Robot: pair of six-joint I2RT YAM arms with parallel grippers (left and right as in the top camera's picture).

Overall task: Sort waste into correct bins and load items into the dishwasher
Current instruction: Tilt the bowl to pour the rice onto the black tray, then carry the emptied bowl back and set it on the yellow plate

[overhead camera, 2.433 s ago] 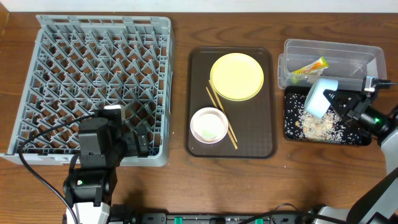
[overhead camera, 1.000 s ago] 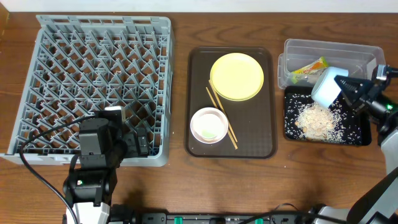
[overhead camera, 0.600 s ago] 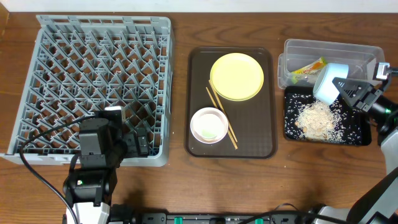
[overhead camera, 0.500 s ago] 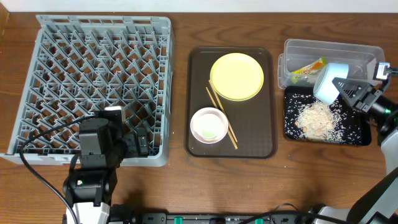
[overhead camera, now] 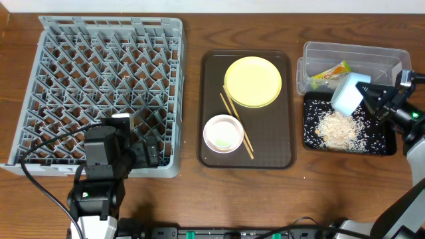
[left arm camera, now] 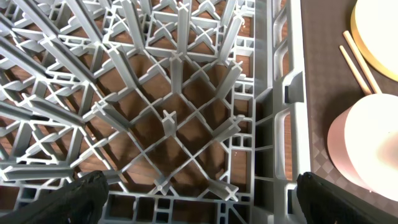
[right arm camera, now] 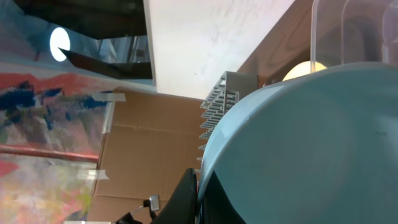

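Status: light blue bowl (overhead camera: 346, 95) tipped over black tray (overhead camera: 382, 143)

Right gripper (overhead camera: 369, 99) clamped on the bowl's rim, bowl tilted above tray's far edge, food scraps (overhead camera: 335, 126) heaped in tray. Left gripper (left arm camera: 205, 196) spread wide, empty, over dish rack (overhead camera: 99, 66) near-right corner

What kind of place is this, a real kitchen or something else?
Probably a robotics lab staged as a dish-clearing station, not a kitchen: a grey dish rack and serving tray sit on a plain wooden table, with cardboard in the background.
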